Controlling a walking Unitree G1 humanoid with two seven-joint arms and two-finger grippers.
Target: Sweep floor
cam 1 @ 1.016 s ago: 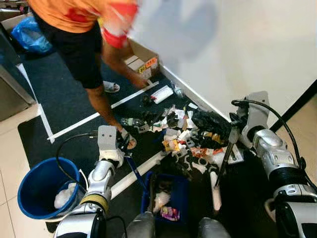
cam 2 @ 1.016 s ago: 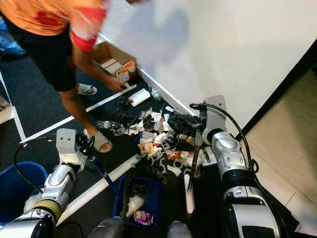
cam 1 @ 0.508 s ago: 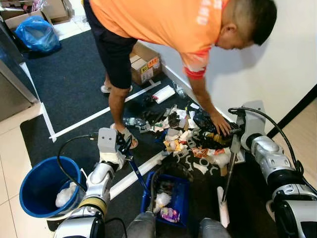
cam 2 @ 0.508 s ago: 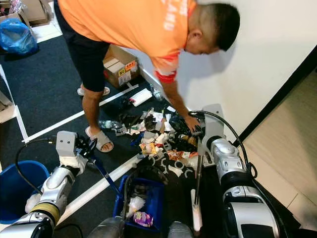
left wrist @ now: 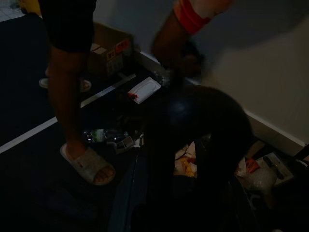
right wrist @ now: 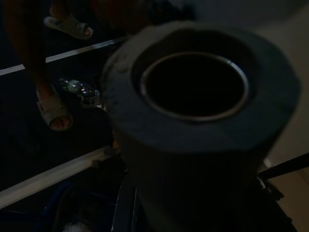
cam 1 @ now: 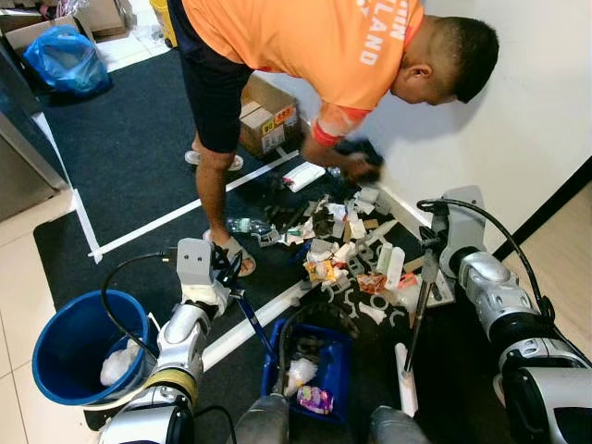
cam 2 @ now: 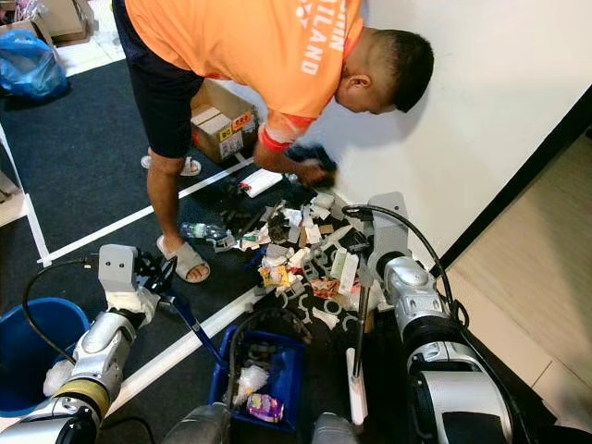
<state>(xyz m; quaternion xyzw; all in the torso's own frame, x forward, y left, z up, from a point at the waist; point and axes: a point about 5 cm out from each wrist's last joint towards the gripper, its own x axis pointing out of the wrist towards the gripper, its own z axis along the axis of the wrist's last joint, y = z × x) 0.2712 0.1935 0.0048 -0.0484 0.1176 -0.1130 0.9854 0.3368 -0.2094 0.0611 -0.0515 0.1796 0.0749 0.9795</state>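
Note:
A heap of litter [cam 1: 340, 257], wrappers and paper scraps, lies on the dark carpet against the white wall. My left gripper [cam 1: 228, 277] is shut on the blue handle [cam 1: 252, 320] of a blue dustpan [cam 1: 314, 368] that holds a few scraps by my feet. My right gripper [cam 1: 431, 266] is shut on the dark broom handle [cam 1: 415, 316]; its white head [cam 1: 404, 379] rests on the carpet right of the dustpan. The handle's hollow grey end [right wrist: 193, 96] looms close in the right wrist view. A person in an orange shirt bends over the heap, holding a black item [cam 1: 357, 157] in one hand.
A blue bucket [cam 1: 76, 350] with white trash stands at my left. The person's sandalled foot [cam 1: 237, 255] and a plastic bottle [cam 1: 250, 225] lie just beyond my left gripper. A cardboard box [cam 1: 268, 115] sits by the wall; white tape lines [cam 1: 166, 218] cross the carpet.
The person's hand has left the heap beside my right gripper and lifted a black item up toward the wall. The broom head has shifted slightly; my left arm stays put.

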